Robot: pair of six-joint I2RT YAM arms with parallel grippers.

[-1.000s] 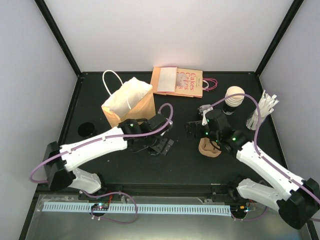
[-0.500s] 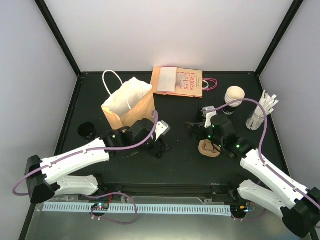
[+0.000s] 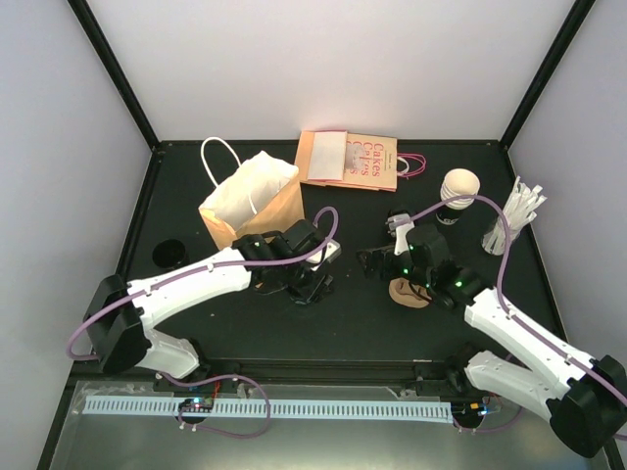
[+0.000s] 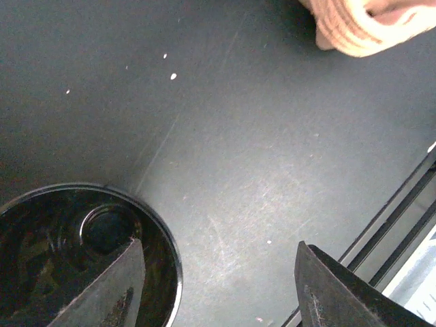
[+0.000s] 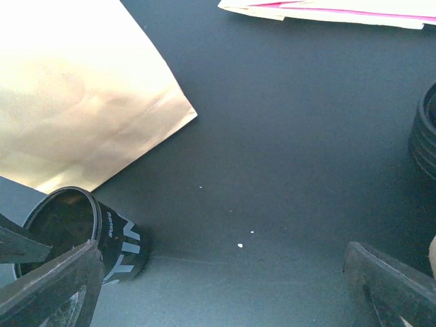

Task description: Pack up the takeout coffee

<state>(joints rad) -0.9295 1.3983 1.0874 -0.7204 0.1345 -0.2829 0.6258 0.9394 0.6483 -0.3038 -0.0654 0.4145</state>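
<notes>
At the far left of the desk (image 3: 353, 318) lies one round black thing (image 3: 168, 253); whether it is a lid or a second cup I cannot tell. Next to the right stands one brown paper bag (image 3: 250, 201), upright, with its mouth open to above.

In front of the bag is the left hand (image 4: 218, 262), low over the takeout coffee (image 5: 82, 228). This one cup stands upright on the desk near the foot of the bag, with its black lid (image 4: 61, 252) on, as far as I can see. The fingers (image 4: 116, 289) of the hand are apart and grasp nothing. In the hand's own camera one finger hangs above the lid and the other is over bare desk, so only part of the cup is between them.

I judge the step to be the approach to the cup, with the grasp not yet made. The next move asks for closing the fingers on the cup. It must clench gently, since paper walls give way, lift the cup level and lower it into the mouth of the bag.

Further right there are:
- one pile of flat printed bags (image 3: 348, 159) at the back, their number not clear
- the right hand (image 5: 221, 266), released wide and empty
- one pulp carrier (image 3: 409, 291)
- one stack of cups (image 3: 458, 191)
- one bundle of straws (image 3: 509, 220)
</notes>
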